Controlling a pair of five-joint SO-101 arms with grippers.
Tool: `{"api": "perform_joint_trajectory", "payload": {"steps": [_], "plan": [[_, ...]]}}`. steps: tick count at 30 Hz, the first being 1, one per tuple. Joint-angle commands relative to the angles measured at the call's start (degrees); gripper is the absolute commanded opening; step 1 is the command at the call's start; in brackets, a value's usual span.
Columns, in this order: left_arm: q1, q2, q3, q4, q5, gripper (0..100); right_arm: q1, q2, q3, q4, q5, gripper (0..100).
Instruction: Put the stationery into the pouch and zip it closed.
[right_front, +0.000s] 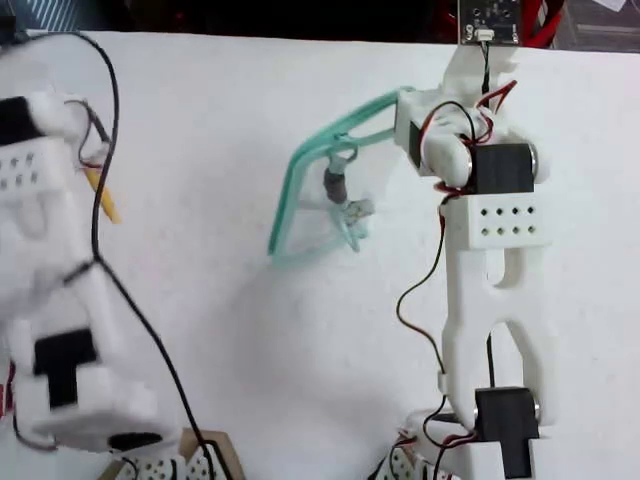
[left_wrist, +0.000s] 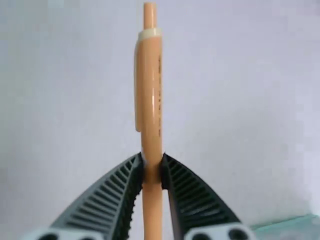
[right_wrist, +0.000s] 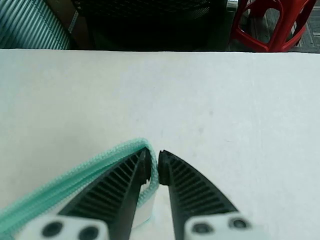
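White table (right_front: 220, 300). Pouch (right_front: 310, 200) lay mid-table, its teal edge pinched by the right gripper (right_wrist: 154, 161). Pen (left_wrist: 150, 100) was clamped in the left gripper (left_wrist: 151, 167), well apart from the pouch. Judged early: pen not yet in, zip undone.

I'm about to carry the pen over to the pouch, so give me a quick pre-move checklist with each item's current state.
1. Pen clamped in left gripper: ok, fingers shut on its barrel.
2. Right gripper holding pouch: ok, the teal edge looks pinched between its fingers.
3. Pouch mouth open enough for the pen: cannot tell.
4. Pen end aimed at the pouch: cannot tell.
5. Black cable by the left arm free of the pen: cannot tell, it crosses the pen in the high view.
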Motion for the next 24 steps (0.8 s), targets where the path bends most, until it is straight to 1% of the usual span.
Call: {"api": "perform_joint_trajectory", "payload": {"steps": [1,4,6,9,14,19,22,24], "plan": [[5.1,-16.0,-3.6,1.1,-6.1,2,0.4,-0.6,-0.4,-0.7,0.0,1.9],[9.3,-24.4,-3.6,1.6,-9.5,2,0.4,-0.7,-0.4,-0.7,0.0,1.9],[11.9,-29.3,-3.6,1.8,-10.3,2,0.4,-0.7,-0.4,-0.7,0.0,1.9],[16.4,-35.6,-3.5,2.1,-10.3,2,0.4,-0.7,-0.4,-0.7,0.0,1.9],[22.5,-42.9,-3.5,5.5,-10.4,2,0.4,-0.5,-0.3,-0.6,0.0,1.9],[23.7,-48.5,-3.5,7.9,-10.4,2,0.4,-0.3,-0.3,-0.7,0.0,1.9],[23.7,-52.1,-3.1,7.9,-10.4,2,0.4,-0.3,-0.3,-0.7,0.0,1.9],[23.9,-54.7,-0.2,7.3,-10.4,2,0.4,-0.3,-0.3,-0.7,0.0,1.9]]}}
